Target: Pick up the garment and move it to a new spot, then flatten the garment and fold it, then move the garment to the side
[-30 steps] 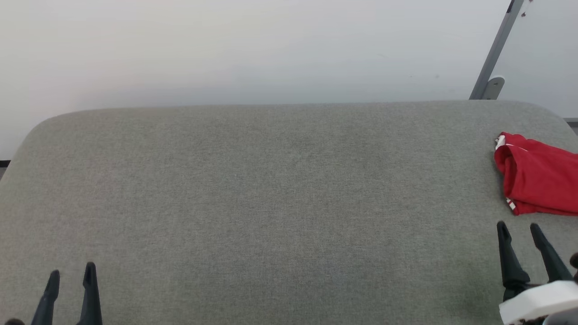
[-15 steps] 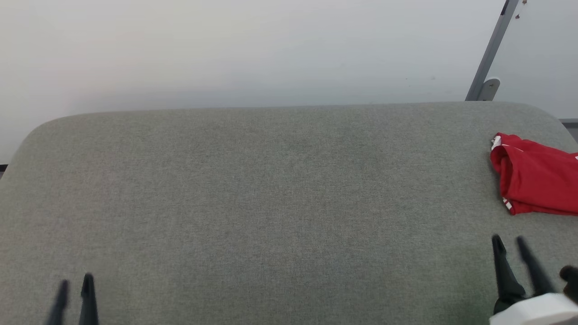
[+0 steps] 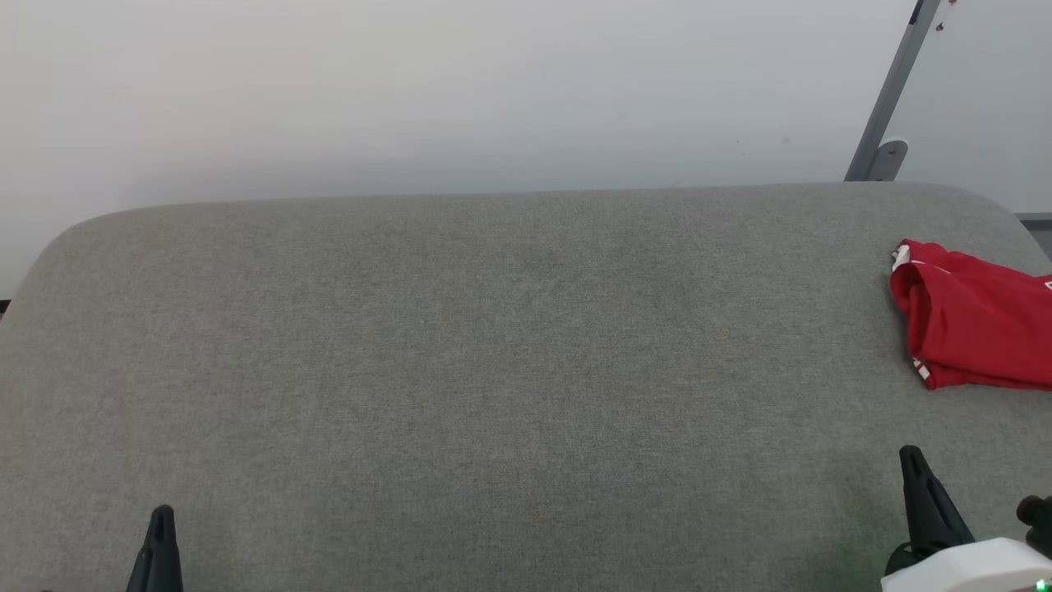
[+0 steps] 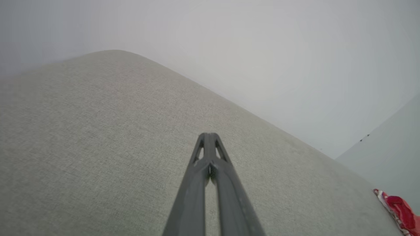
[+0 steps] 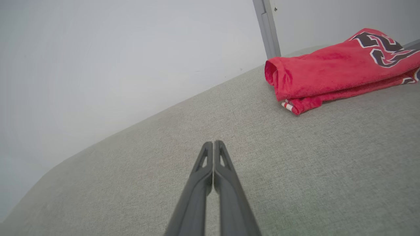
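Note:
The garment (image 3: 978, 325) is a red shirt, folded, lying at the far right of the grey table (image 3: 493, 370); the picture's edge cuts it off. The right wrist view shows the garment (image 5: 334, 67) with black-and-white lettering on top and striped trim at its near corner. A small piece of the garment (image 4: 398, 209) peeks in at the lower right of the left wrist view. My left gripper (image 3: 162, 514) is shut and empty near the table's front left. Over the front right, short of the shirt, my right gripper (image 3: 911, 456) is shut on nothing too.
A pale wall rises behind the table. A grey metal post (image 3: 888, 99) leans at the back right, near the shirt. The table's fabric top has rounded far corners.
Both grippers have gone from open to shut and drawn back toward the table's front edge. The camera shifted slightly; the shirt lies where it was.

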{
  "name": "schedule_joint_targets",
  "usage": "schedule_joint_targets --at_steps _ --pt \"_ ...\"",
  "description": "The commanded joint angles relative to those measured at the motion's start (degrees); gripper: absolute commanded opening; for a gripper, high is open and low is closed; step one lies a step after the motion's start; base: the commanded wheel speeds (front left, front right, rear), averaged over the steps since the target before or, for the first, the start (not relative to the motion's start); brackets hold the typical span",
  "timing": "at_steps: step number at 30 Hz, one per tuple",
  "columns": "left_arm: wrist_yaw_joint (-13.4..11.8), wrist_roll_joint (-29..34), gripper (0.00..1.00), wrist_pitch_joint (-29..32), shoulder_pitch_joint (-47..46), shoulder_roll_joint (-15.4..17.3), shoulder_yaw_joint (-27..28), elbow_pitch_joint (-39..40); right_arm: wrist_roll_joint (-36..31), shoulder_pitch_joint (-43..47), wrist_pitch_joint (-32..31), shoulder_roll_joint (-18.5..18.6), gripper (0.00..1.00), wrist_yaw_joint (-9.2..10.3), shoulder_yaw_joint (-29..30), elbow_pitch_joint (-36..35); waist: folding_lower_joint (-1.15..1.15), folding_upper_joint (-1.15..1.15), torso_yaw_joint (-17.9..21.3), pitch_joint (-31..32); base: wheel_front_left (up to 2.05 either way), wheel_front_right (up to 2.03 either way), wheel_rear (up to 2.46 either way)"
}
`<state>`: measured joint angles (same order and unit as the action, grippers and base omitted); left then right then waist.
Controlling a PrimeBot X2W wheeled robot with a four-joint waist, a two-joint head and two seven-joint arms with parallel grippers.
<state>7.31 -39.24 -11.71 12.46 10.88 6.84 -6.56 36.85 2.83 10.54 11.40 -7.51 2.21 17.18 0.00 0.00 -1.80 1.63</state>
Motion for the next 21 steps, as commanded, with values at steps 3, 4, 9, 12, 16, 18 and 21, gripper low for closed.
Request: schedule_joint_targets --at_steps 3,4,9,12,16,18,21 --pt "0.0 -3.6 0.00 1.2 -2.4 0.1 0.2 0.3 3.8 -2.1 -1.1 -0.1 0.00 0.00 0.6 -1.1 0.00 0.00 0.1 -0.1 0.00 0.00 0.00" --pt "0.0 -4.3 0.00 1.4 -2.7 0.0 0.2 0.2 4.6 -2.2 -1.3 -0.2 0.00 0.00 0.7 -1.2 0.00 0.00 0.1 -0.1 0.00 0.00 0.00" --pt "0.1 -8.6 0.00 2.9 -4.1 -0.7 0.2 -0.5 9.1 -2.8 -2.7 -0.9 0.00 0.01 1.0 -1.4 0.00 0.00 0.2 -0.2 0.00 0.00 0.00" --pt "0.1 -10.7 0.00 3.6 -4.8 -1.0 0.2 -0.8 11.2 -3.2 -3.3 -1.3 0.00 0.01 1.1 -1.5 0.00 0.00 0.2 -0.2 0.00 0.00 0.00" --pt "0.1 -13.3 0.00 4.5 -5.7 -1.4 0.1 -1.2 13.9 -3.5 -4.2 -1.7 0.00 0.01 1.3 -1.6 0.00 0.00 0.3 -0.3 0.00 0.00 0.00" --pt "0.1 -14.5 0.00 4.9 -6.2 -1.6 0.1 -1.4 15.2 -3.7 -4.6 -1.9 0.00 0.01 1.4 -1.7 0.00 0.00 0.3 -0.3 0.00 0.00 0.00" --pt "0.1 -16.4 0.00 5.6 -6.8 -2.0 0.1 -1.7 17.2 -4.0 -5.2 -2.2 0.00 0.01 1.5 -1.8 0.00 0.00 0.4 -0.4 0.00 0.00 0.00"
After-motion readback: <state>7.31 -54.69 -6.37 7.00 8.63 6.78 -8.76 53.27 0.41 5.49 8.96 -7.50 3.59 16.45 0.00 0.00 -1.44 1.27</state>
